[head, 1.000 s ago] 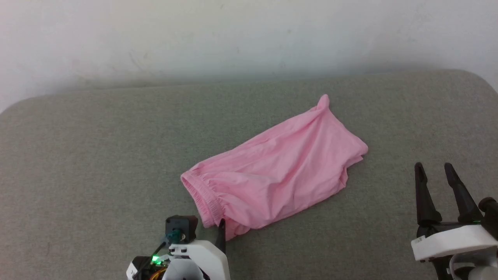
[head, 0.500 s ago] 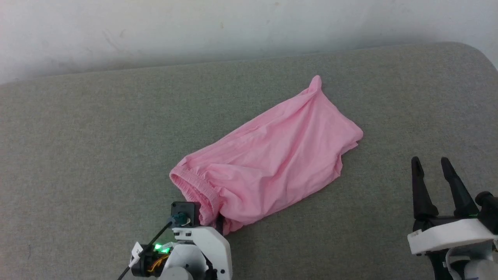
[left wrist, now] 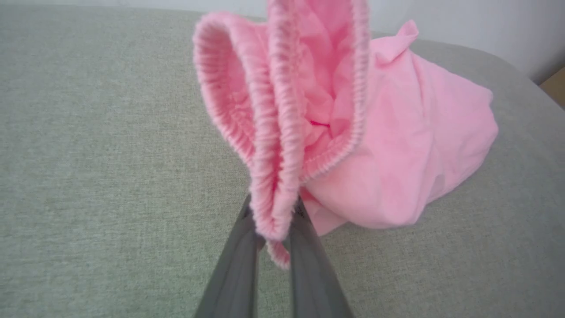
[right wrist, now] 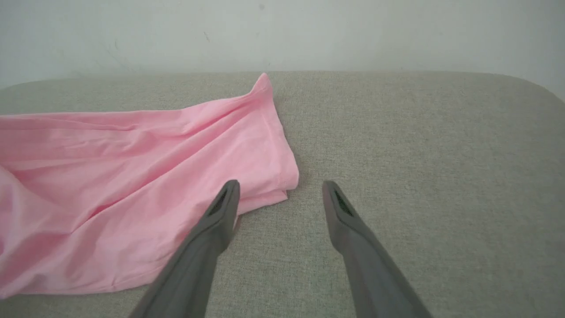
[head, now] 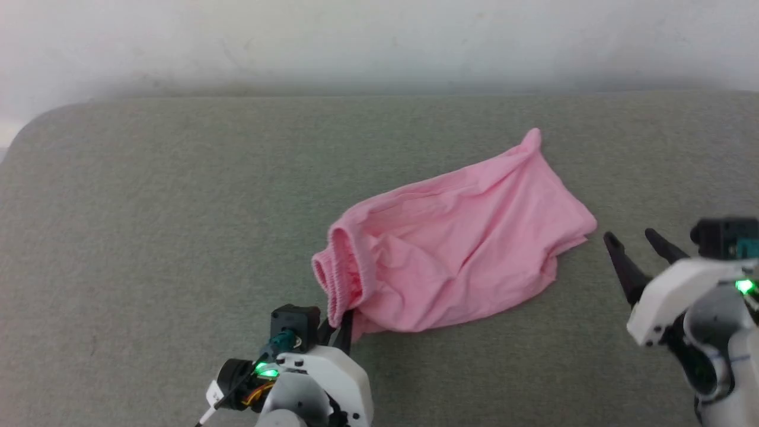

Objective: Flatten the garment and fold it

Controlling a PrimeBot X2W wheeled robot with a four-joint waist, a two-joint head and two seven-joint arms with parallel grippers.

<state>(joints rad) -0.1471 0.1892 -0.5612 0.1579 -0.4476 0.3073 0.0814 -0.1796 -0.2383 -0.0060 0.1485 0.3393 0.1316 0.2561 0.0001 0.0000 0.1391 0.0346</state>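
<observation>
On a grey cushion [head: 148, 237], the pink garment [head: 468, 249] is pinched at its gathered waistband by the clenched left gripper [head: 338, 323]; the right gripper [head: 628, 236] is held spread beside the far hem; pulled from 1 end, the cloth could be bunched or lost.

Head view high, downward; wrist views low, close; garment [head: 462, 255] common to all.
</observation>
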